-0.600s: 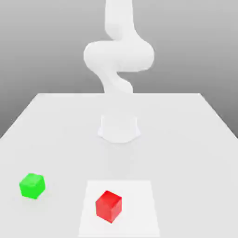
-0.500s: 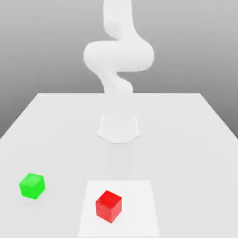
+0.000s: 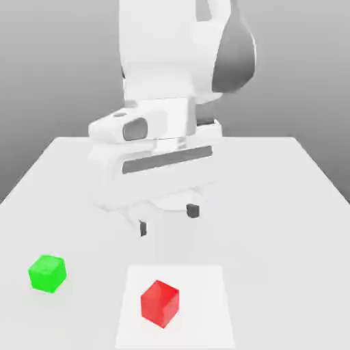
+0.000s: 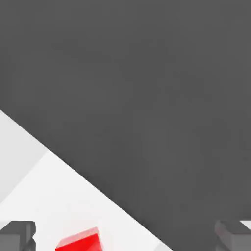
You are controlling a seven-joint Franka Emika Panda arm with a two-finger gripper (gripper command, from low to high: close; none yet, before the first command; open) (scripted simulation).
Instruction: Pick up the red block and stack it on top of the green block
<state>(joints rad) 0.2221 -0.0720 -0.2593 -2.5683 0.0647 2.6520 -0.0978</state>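
The red block rests on a paler square patch of the white table, near the front edge. The green block sits apart from it, toward the exterior view's left. My gripper hangs above the table, behind and higher than the red block, touching neither cube. Its two dark fingertips stand wide apart, open, with nothing between them. In the hand view the red block shows between the two grey fingertips, nearer to one of them, with the gripper open.
The white table stretches wide around both cubes. The bulky white arm and hand loom over the table's middle. The table's edge runs diagonally against a dark grey background in the hand view.
The arm, earlier pale and upright at the back of the table, now fills the middle, with the hand forward and low above the table. Both cubes stay where they were.
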